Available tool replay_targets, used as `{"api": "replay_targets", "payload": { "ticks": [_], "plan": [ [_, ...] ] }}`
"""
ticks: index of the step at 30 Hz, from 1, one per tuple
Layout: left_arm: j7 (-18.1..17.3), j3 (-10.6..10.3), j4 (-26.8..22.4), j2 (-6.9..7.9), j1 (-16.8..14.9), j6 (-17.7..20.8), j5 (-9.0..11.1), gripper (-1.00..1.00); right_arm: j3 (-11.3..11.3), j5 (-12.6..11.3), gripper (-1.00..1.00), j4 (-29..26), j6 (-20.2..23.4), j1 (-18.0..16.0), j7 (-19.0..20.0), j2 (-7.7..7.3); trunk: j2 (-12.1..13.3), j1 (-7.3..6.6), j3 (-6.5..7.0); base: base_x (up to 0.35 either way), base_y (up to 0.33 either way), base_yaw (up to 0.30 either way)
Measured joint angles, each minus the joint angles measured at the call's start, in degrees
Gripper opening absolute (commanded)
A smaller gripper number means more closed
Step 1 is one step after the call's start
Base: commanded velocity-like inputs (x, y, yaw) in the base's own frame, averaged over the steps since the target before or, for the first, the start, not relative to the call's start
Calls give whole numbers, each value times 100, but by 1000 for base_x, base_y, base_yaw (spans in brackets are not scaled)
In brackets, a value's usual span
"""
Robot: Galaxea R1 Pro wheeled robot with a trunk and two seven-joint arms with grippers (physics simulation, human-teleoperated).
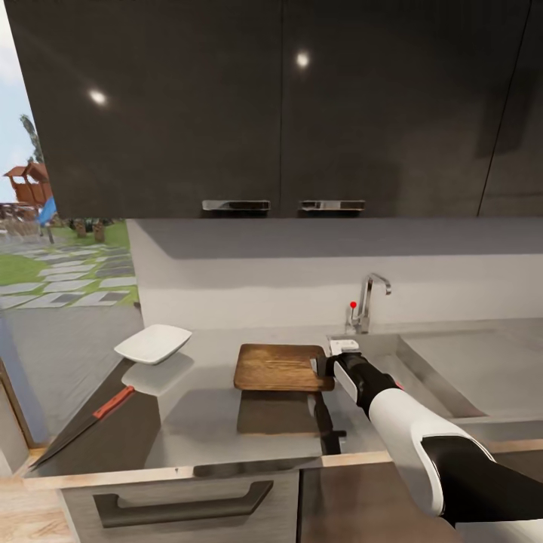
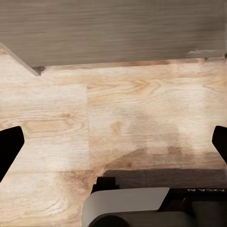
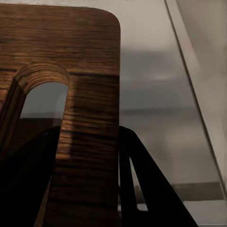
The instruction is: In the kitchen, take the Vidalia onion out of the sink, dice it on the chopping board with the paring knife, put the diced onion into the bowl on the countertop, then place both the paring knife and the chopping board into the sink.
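Note:
The brown chopping board (image 1: 279, 367) hangs level a little above the grey countertop (image 1: 204, 422), its reflection showing beneath it. My right gripper (image 1: 323, 368) is shut on the board's right end beside the handle slot. In the right wrist view the board (image 3: 90, 94) passes between the black fingers (image 3: 142, 189). The sink (image 1: 445, 377), with its chrome tap (image 1: 366, 302), lies just right of the board. The white bowl (image 1: 153, 343) stands at the left. The paring knife (image 1: 83, 426) lies near the counter's left front corner. The onion is mostly hidden in the sink by my right arm. My left gripper (image 2: 113, 142) is open above the wood floor.
Glossy black upper cabinets (image 1: 286, 105) hang low over the worktop. A window at the left looks onto a garden (image 1: 53, 264). Drawer fronts with a dark handle (image 1: 185, 505) run below the counter edge. Part of the robot's base (image 2: 156, 208) appears under the left gripper.

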Motion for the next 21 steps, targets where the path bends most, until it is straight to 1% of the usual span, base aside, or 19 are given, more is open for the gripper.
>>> {"api": "replay_targets", "payload": {
  "ticks": [4, 7, 10, 12, 17, 21],
  "plan": [
    [0, 0, -6, 0, 0, 0, -3, 100, -1, 15, -100, 34, -18, 0, 0, 0, 161, -88, 72, 0, 0, 0],
    [0, 0, -8, 0, 0, 0, -5, 100, 4, 85, -100, 70, -25, 0, -2, 2, 281, -154, 126, 0, 0, 0],
    [0, 0, -9, 0, 0, 0, -6, 100, 11, 189, -100, 174, -46, 1, -6, 9, 283, -154, 126, 0, 0, 0],
    [0, 0, -9, 0, 0, 0, -6, 100, 15, 403, -100, 277, -243, 4, -12, 20, 283, -154, 126, 0, 0, 0],
    [0, 0, -9, 0, 0, 0, -6, 100, 29, 447, -100, 402, -316, 9, -11, 99, 283, -154, 126, 0, 0, 0],
    [0, 0, -9, 0, 0, 0, -6, 100, 12, 474, -100, 419, -326, 9, -12, 118, 283, -155, 126, 0, 0, 0]
  ]
}}
